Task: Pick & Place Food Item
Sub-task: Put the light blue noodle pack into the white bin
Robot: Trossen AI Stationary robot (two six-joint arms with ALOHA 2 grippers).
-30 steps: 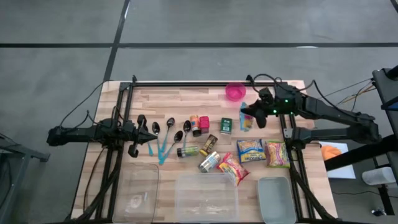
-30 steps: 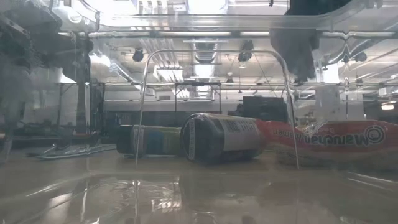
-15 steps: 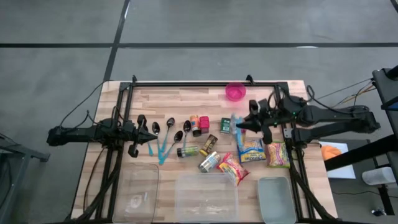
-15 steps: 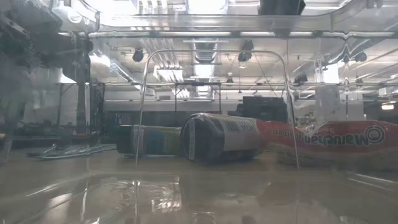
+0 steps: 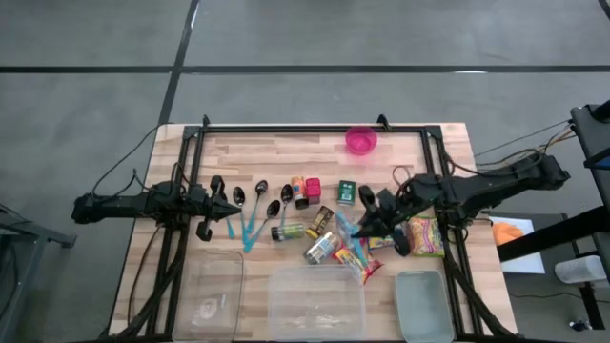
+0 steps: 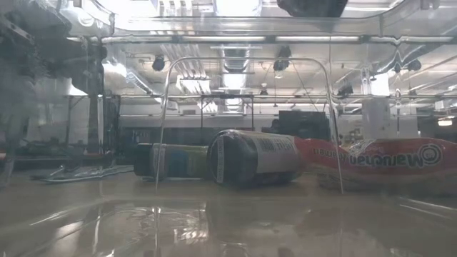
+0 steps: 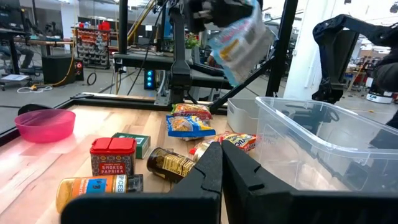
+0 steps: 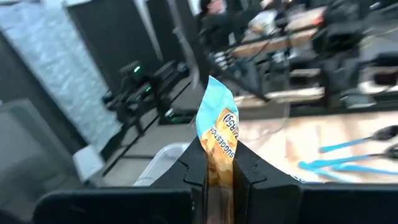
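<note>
The right gripper (image 5: 355,229) is clamped on a blue snack bag (image 8: 217,134), up above the noodle packets

The high view looks straight down on the whole worktop (image 5: 286,152). The low view sits at worktop level, close behind a clear bin (image 6: 243,107). Each wrist view looks forward past its end effector; the left one and the high view share the pink bowl (image 7: 45,124).

Grey concrete floor (image 5: 305,38) crossed by dark seams, open ceiling with bright strip lights (image 6: 235,8), cluttered workshop benches (image 7: 93,53) behind
</note>
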